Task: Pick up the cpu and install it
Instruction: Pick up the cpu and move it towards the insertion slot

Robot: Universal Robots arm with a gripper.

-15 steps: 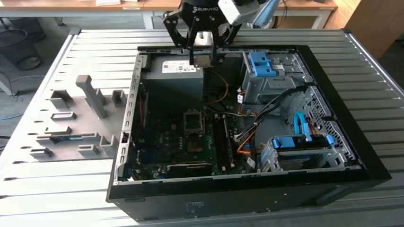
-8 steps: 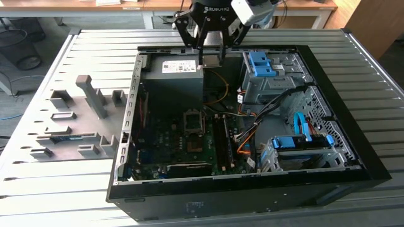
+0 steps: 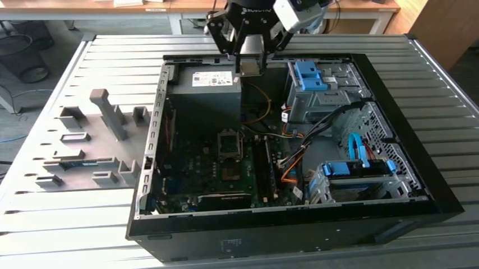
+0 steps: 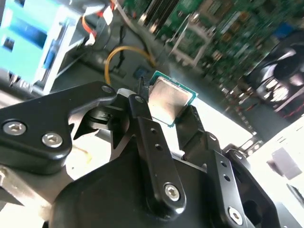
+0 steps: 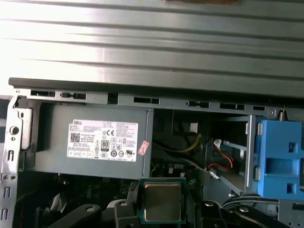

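Gripper [image 4: 169, 108] first: its 2 black fingers [image 4: 142, 118] are closed in on the cpu [image 4: 171, 100], pinching the chip by opposite edges, with its silvery face and green rim showing. Both wrist views show that hold. In the first wrist view the cpu [image 5: 163, 202] sits between the fingertips, in front of the grey power supply [image 5: 90, 142]. In the exterior view the gripper [image 3: 250, 66] hangs over the end of the open computer case [image 3: 299, 232] that holds the power supply [image 3: 203, 92], and the chip appears clear of any surface.

So the pickup looks done, and the install is not. The socket [image 3: 228, 143] lies nearer the middle of the case on the motherboard [image 3: 217, 174], well apart from the chip and beside the memory slots [image 3: 262, 159].

Hard to tell is whether the socket frame is open or latched, since it reads as a dark patch. The chip's underside is hidden. The arm above the wrist is cut off at the exterior view's upper edge. Farther off, a blue drive cage [image 5: 280, 161] stands beside the power supply.
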